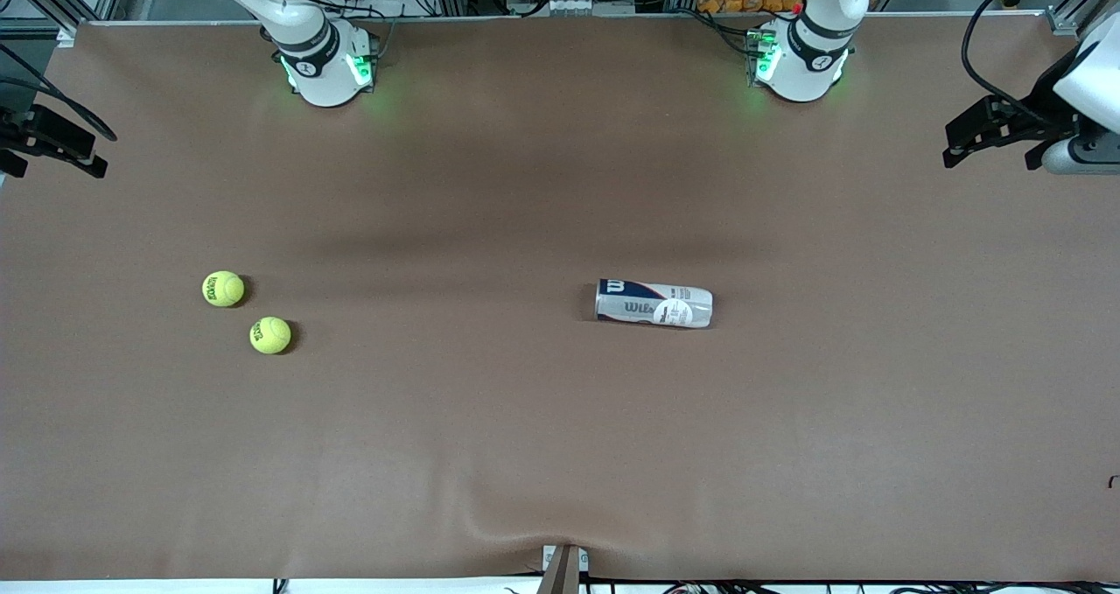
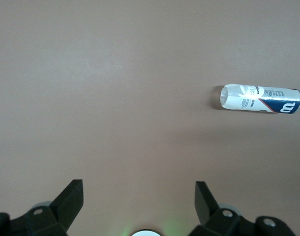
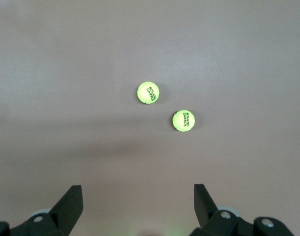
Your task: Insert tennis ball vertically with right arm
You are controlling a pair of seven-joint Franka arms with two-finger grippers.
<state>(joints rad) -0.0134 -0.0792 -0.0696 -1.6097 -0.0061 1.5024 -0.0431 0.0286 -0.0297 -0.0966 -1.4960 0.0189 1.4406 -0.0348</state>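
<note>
Brown matting covers the table (image 1: 525, 454). Toward the right arm's end lie two tennis balls (image 1: 223, 289) (image 1: 270, 335), apart from each other; the can (image 1: 654, 303) lies on its side near the middle. Both grippers are cut off at the front view's edges. The right gripper (image 3: 137, 201), fingers spread and empty, hangs high over the balls; the left gripper (image 2: 139, 199) waits, released, with only the can in its wrist view.

The ball can (image 1: 654, 303), lying on its side, carries a white "W" logo on its dark blue band and the partly legible brand "Wils". Both tennis balls (image 3: 148, 92) (image 3: 183, 120) read "ROLAND GARROS".
</note>
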